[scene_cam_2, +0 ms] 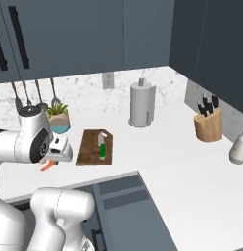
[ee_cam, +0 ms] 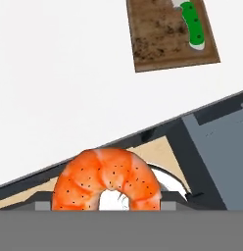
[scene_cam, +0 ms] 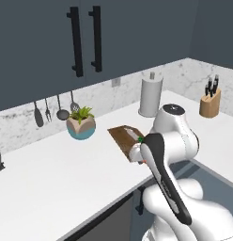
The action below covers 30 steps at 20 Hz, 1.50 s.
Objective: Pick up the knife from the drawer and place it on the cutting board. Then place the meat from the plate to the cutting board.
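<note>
I see a white counter running into a corner under dark blue-grey wall cabinets, with a marbled backsplash. The wide dark blue-grey drawer stands pulled open below its edge. On the counter lies one flat dark brown wooden cutting board, and the one green-handled knife with a short silver blade already rests on it. My tool hangs near the board's end, out over the counter edge, and in the hand view the single orange-red curved meat chunk sits right at its fingertips, apparently gripped between them, above my own white base. I judge the hold could slip on that rounded piece during the carry, dropping it into the drawer or short of the board, or landing it on the knife.
</note>
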Available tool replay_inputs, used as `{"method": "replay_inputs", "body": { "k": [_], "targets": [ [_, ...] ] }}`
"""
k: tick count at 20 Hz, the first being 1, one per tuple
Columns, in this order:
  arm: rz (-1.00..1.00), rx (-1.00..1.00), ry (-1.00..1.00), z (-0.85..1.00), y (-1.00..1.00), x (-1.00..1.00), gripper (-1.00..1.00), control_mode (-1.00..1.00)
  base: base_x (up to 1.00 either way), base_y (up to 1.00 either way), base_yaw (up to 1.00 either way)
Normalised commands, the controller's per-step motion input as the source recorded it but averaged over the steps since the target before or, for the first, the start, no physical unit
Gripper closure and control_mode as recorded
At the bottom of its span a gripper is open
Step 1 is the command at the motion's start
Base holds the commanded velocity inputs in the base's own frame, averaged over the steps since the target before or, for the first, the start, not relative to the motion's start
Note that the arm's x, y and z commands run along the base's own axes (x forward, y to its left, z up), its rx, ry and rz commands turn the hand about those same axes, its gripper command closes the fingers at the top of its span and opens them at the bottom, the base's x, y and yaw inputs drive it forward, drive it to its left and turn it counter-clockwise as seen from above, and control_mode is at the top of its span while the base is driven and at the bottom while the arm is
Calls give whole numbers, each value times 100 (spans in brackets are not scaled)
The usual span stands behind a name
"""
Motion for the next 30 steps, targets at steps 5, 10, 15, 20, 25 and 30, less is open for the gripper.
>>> {"method": "replay_inputs", "body": {
  "k": [5,10,15,20,25,30],
  "targets": [
    [-17,-3,0,-2,0,88,100,-100,0,0,0],
    [-5,-1,4,-3,-1,100,100,-100,0,0,0],
    [-3,-1,6,-23,-1,95,100,-100,0,0,0],
    [0,0,3,-22,-8,77,100,-100,0,0,0],
    [0,0,1,-26,-9,33,100,-100,0,0,0],
    [0,0,0,-59,-7,27,100,-100,0,0,0]
  ]
}}
